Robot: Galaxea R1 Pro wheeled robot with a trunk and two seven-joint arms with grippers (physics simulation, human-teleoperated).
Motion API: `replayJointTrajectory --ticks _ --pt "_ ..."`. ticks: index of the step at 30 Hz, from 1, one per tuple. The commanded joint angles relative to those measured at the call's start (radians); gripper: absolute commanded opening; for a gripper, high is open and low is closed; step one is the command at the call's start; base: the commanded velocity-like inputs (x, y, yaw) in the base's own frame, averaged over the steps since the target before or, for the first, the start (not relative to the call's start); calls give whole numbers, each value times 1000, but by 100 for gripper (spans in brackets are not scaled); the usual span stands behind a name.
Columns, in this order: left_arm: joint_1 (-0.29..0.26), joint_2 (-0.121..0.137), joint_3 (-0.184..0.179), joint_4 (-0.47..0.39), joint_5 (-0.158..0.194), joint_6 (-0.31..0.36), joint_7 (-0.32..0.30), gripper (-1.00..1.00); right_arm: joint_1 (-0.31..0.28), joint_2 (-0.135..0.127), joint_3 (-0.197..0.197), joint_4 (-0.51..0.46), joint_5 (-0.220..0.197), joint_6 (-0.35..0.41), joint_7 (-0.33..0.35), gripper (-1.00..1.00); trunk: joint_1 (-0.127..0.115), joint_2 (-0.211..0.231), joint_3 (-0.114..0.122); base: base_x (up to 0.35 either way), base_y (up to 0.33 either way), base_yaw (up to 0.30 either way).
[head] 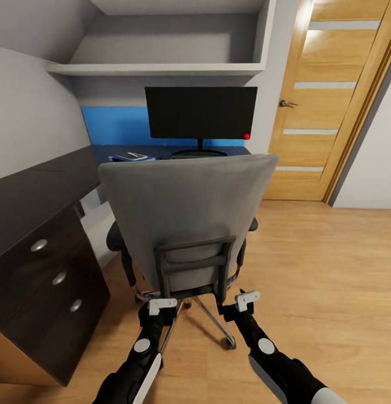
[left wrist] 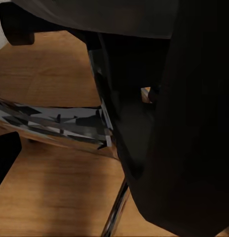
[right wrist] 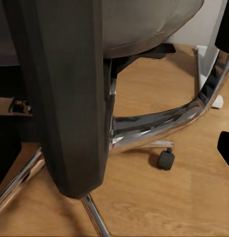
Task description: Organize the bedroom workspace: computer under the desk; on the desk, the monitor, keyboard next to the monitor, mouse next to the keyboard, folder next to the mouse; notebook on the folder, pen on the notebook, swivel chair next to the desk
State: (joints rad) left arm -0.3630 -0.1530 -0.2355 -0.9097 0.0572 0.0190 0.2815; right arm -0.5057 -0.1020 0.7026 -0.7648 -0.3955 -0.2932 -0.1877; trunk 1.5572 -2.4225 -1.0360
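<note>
The swivel chair [head: 187, 224] stands in the centre of the head view, its tall grey back turned to the camera and its black frame bar low across that back. Its seat faces the worktop [head: 27, 191], whose black top runs along the left edge and across the far wall. The left tool [head: 162, 306] sits at the lower centre-left, right against the bottom of the chair's back frame; the right tool [head: 247, 300] sits at the lower centre-right, just beside the frame's other upright. Whether either tool is open or closed on the frame cannot be told. In the left wrist view the dark chair frame [left wrist: 193, 123] fills the right side, with the chrome base arm [left wrist: 55, 121] crossing behind it. In the right wrist view a dark upright of the frame [right wrist: 70, 98] stands close, with a castor [right wrist: 166, 159] on the wood floor [right wrist: 169, 207] beyond.

The monitor [head: 201, 112] stands on the far worktop at upper centre, red dot at its lower right corner. A blue folder [head: 131, 157] with a dark notebook [head: 130, 155] on it lies left of the monitor's foot. The drawer unit [head: 49, 280] with silver knobs fills the lower left, and a wooden door [head: 324, 101] the upper right.
</note>
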Motion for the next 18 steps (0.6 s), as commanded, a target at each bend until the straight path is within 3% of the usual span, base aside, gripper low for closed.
replayJointTrajectory --ticks 1,18 --pt "-1 1 -1 -2 3 2 10 100 -2 -2 4 3 -24 -7 -13 100 0 0 -1 333 0 0" --pt "-1 3 2 -2 3 4 10 100 -2 -1 3 20 -23 -7 -13 100 0 0 -1 333 0 0"
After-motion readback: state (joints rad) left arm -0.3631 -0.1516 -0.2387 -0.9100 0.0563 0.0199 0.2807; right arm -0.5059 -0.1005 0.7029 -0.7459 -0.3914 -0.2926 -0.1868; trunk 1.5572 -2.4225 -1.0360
